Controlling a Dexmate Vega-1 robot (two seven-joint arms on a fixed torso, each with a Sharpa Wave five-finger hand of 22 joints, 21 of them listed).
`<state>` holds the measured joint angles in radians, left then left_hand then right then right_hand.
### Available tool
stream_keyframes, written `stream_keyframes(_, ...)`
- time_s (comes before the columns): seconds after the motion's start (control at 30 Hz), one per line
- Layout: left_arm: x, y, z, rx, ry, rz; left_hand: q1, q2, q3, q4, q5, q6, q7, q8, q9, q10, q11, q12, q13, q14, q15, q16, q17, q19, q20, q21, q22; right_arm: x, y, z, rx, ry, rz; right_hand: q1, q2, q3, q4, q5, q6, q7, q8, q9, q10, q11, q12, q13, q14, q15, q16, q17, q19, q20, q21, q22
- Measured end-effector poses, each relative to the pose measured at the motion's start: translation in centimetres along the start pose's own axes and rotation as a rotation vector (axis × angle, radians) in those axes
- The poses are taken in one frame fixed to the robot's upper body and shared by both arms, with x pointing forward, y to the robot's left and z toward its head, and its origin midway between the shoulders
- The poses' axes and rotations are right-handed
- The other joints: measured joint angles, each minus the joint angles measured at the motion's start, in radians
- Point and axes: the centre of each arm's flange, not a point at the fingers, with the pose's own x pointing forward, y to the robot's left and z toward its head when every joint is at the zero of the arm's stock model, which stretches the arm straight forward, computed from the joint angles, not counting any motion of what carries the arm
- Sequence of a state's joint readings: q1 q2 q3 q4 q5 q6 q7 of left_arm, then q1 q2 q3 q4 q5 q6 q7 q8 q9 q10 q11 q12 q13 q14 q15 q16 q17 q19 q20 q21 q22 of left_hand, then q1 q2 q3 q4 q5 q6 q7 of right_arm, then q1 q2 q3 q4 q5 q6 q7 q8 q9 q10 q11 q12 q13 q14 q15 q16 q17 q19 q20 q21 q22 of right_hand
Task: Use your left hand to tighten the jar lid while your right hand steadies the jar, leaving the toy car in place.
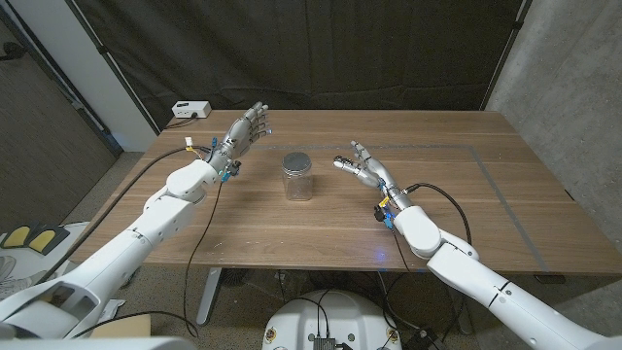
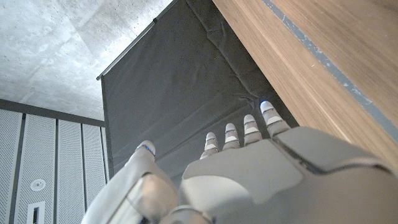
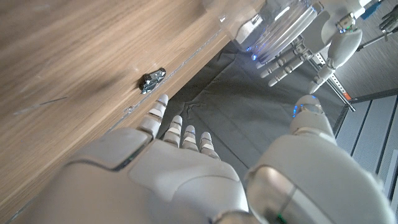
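- The clear jar (image 1: pixel 297 180) stands upright mid-surface, between the two hands and touching neither, its dark lid (image 1: pixel 297 160) on top.
- Left hand (image 1: pixel 243 132) is up off the wooden surface (image 1: pixel 466 204) beside the jar, fingers apart, gripping nothing.
- Right hand (image 1: pixel 366 166) waits on the jar's other side, fingers spread toward it, nothing in its grasp.
- From the right wrist view, the toy car (image 3: pixel 152 80) is a small dark thing far out on the wood, well apart from the jar (image 3: pixel 273 28).
- My read: nothing is gripped yet, so the tightening has not begun.
- The jar looks rigid, smooth-walled and light, probably slippery and easy to tip or spin if only the lid is turned.
- Best bet: right hand wraps the clear wall low down, left hand grips the lid's rim from above.
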<state>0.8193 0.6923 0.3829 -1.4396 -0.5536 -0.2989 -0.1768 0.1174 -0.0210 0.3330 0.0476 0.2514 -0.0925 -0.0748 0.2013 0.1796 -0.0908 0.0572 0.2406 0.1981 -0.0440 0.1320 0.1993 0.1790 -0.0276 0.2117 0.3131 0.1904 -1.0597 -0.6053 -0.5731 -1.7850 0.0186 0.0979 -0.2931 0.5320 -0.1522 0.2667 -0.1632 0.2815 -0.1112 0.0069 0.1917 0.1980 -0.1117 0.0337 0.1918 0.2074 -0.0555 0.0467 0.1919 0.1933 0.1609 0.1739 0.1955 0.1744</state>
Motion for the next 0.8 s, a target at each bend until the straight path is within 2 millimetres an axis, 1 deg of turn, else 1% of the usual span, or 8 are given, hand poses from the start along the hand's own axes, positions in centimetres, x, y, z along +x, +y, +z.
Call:
stream_keyframes(0.1, 0.2, -0.1, 0.6, 0.021, -0.008, -0.019, 0.007, -0.007, 0.001, -0.01, -0.004, 0.0, 0.0, 0.0, 0.0, 0.0, 0.0, 0.0, 0.0, 0.009, -0.009, 0.005, 0.0, 0.0, 0.0, 0.0, 0.0, -0.1, 0.7, 0.1, -0.015, 0.006, 0.014, 0.014, -0.003, -0.009, -0.002, 0.003, -0.005, 0.005, 0.0, 0.0, 0.0, 0.0, 0.0, 0.0, -0.002, -0.002, 0.0, 0.0, -0.014, -0.044, 0.0, 0.0)
stream_keyframes(0.2, 0.4, -0.2, 1.0, 0.039, -0.011, -0.039, 0.014, -0.011, -0.001, -0.016, -0.004, 0.0, 0.0, 0.0, 0.0, 0.0, 0.0, 0.0, 0.005, 0.013, -0.013, 0.005, 0.0, 0.005, -0.005, 0.0, 0.002, -0.1, 1.2, 0.1, -0.026, 0.008, 0.024, 0.025, -0.004, -0.015, 0.003, 0.008, -0.009, 0.009, 0.0, 0.0, -0.003, 0.003, 0.0, 0.0, -0.002, -0.002, 0.0, 0.0, -0.038, -0.065, -0.007, 0.0)
stream_keyframes(0.27, 0.6, -0.2, 1.7, 0.063, -0.018, -0.055, 0.024, -0.013, -0.001, -0.02, -0.008, 0.0, 0.0, 0.0, 0.0, 0.0, 0.0, 0.0, 0.005, 0.014, -0.014, 0.005, 0.004, 0.005, -0.005, -0.006, 0.003, -0.1, 1.5, 0.0, -0.044, 0.017, 0.031, 0.029, -0.008, -0.022, 0.005, 0.009, -0.013, 0.013, 0.0, 0.002, -0.007, 0.003, 0.0, 0.001, -0.016, 0.002, 0.0, 0.0, -0.067, -0.054, -0.015, 0.0)
stream_keyframes(0.37, 0.9, -0.3, 2.4, 0.101, -0.016, -0.078, 0.047, -0.02, 0.003, -0.04, -0.011, 0.0, 0.0, 0.0, 0.0, -0.005, 0.004, 0.0, 0.007, 0.02, -0.016, 0.005, 0.005, 0.0, -0.002, -0.014, 0.003, -0.1, 1.9, 0.0, -0.063, 0.024, 0.039, 0.037, 0.0, -0.035, 0.012, 0.015, -0.03, 0.016, 0.0, 0.005, -0.022, 0.011, 0.0, 0.005, -0.042, 0.017, 0.0, 0.004, -0.131, -0.023, -0.022, 0.0)
stream_keyframes(0.47, 1.1, -0.4, 3.1, 0.147, -0.011, -0.101, 0.078, -0.025, 0.008, -0.064, -0.017, -0.004, -0.012, 0.0, 0.0, -0.01, 0.002, 0.0, 0.011, 0.021, -0.018, 0.005, 0.009, -0.041, -0.001, -0.035, 0.003, 0.0, 2.4, 0.1, -0.077, 0.028, 0.047, 0.05, 0.003, -0.048, 0.02, 0.023, -0.04, 0.011, 0.0, 0.005, -0.029, 0.01, 0.005, 0.009, -0.076, -0.009, -0.004, 0.005, -0.19, 0.013, -0.022, 0.0)
stream_keyframes(0.53, 1.3, -0.5, 3.7, 0.183, -0.009, -0.12, 0.106, -0.027, 0.013, -0.086, -0.023, -0.02, -0.028, -0.001, 0.004, -0.025, -0.002, -0.003, 0.016, 0.021, -0.018, 0.005, 0.012, -0.073, -0.002, -0.05, 0.005, 0.1, 2.7, 0.2, -0.081, 0.028, 0.051, 0.05, 0.003, -0.054, 0.016, 0.023, -0.044, 0.014, 0.0, 0.005, -0.034, 0.013, 0.005, 0.009, -0.089, -0.021, -0.004, 0.009, -0.206, 0.027, -0.022, 0.0)
stream_keyframes(0.6, 1.5, -0.6, 4.5, 0.222, -0.012, -0.143, 0.13, -0.026, 0.019, -0.103, -0.031, -0.046, -0.04, -0.012, 0.005, -0.046, -0.002, -0.009, 0.02, 0.021, -0.018, 0.005, 0.014, -0.087, -0.001, -0.058, 0.008, 0.2, 2.9, 0.3, -0.086, 0.028, 0.055, 0.058, 0.003, -0.058, 0.019, 0.031, -0.048, 0.013, 0.0, 0.005, -0.036, 0.014, 0.005, 0.009, -0.096, -0.028, -0.004, 0.009, -0.208, 0.029, -0.02, 0.0)
stream_keyframes(0.8, 1.6, -0.9, 5.1, 0.284, -0.003, -0.189, 0.158, -0.024, 0.03, -0.122, -0.038, -0.076, -0.043, -0.017, 0.005, -0.073, 0.0, -0.016, 0.026, 0.004, -0.013, -0.002, 0.014, -0.084, 0.001, -0.058, 0.013, 0.6, 3.8, 0.1, -0.098, 0.031, 0.074, 0.086, 0.005, -0.071, 0.016, 0.041, -0.056, 0.02, 0.0, 0.009, -0.044, 0.009, 0.008, 0.009, -0.092, -0.032, 0.001, 0.006, -0.11, 0.005, 0.02, 0.0)
